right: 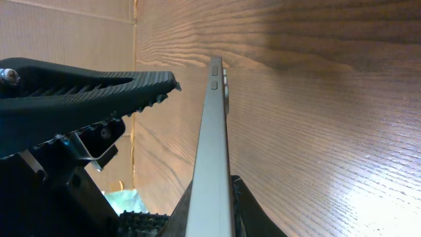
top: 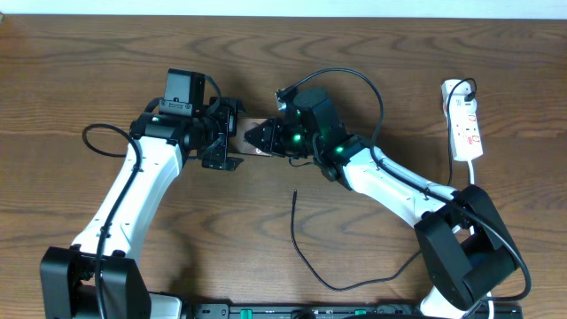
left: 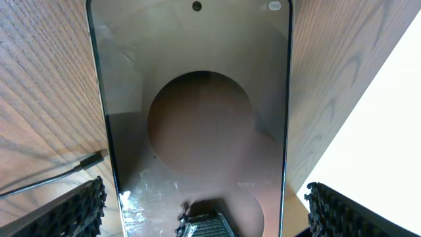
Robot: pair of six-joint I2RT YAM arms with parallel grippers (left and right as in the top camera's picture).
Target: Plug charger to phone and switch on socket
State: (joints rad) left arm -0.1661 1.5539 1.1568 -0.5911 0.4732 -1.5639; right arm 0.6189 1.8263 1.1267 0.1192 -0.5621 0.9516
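In the overhead view the two arms are meeting just above the middle of the frame, with the phone (top: 252, 129) showing as a small brown patch between them. The right fingers (right: 141, 222) are clamping the phone: in the right wrist view it is running edge-on up the middle of the frame (right: 212, 145), its side buttons near the top, with its lower end pinched between the fingers at the bottom edge.

The left fingers (left: 79, 210) are standing wide apart. In the left wrist view their ribbed pads are sitting in the lower left and lower right corners, one on each side of the phone (left: 197, 118) and clear of its edges, while its glossy face is filling the centre. One of these pads is also reaching across the upper left of the right wrist view (right: 85, 89), near the phone but not touching it.

The charger (top: 306, 257) is lying loose on the wooden worktop (top: 89, 71) below the phone, apart from it, curving down to the lower middle of the overhead frame; its plug tip (top: 295, 190) is pointing up toward the fingers. That tip is also showing at the left edge of the left wrist view (left: 92, 160).

The socket (top: 466, 124) is lying at the upper right, well apart from the phone, with a black plug in its top end.
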